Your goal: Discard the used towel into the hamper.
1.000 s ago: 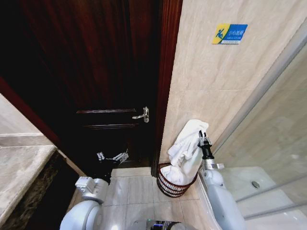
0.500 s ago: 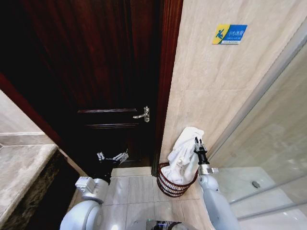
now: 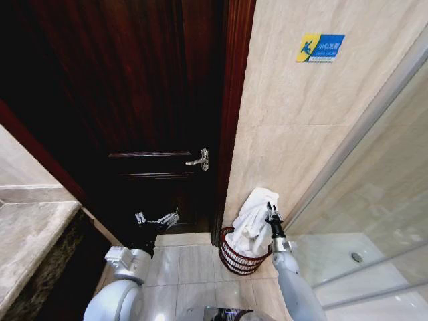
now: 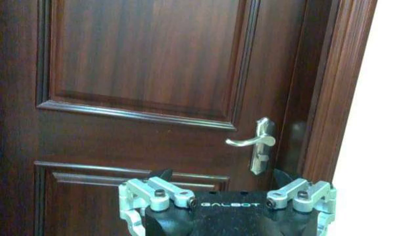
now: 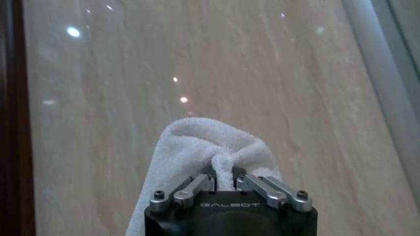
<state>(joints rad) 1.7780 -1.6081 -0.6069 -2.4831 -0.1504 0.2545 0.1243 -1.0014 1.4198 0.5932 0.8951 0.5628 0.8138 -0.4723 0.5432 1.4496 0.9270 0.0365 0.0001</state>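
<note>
Towel held over the hamper rim, not yet let go

Towel (image 3: 253,215) is the white cloth that is gripped by the right claw (image 3: 271,215), and it is held bunched rather than spread, so that its bulk can pass the hamper (image 3: 235,257) opening in one piece. In the right wrist view a pinched fold of the towel (image 5: 217,147) is seen clamped between the two fingers (image 5: 196,187), which are closed tightly on it; the rest of the cloth is draped down away from the grip. From the head view the lower folds are seen reaching into the round reddish-brown basket, which stands on the tiled floor (image 3: 194,267) in the corner between the dark wooden door (image 3: 134,100) and the beige tiled wall (image 3: 294,114). The upper part of the towel is held above the rim, close to the wall.

The step in hand is judged to be the lowering of the towel into the hamper, with the release not yet made. Since part of the cloth leans toward the wall side of the rim, some care is judged necessary so that it is not left hanging over the edge.

The left claw (image 3: 158,219) is kept idle low before the door, facing the door handle (image 4: 257,143); its fingers (image 4: 154,191) are seen set apart with nothing between them.
</note>
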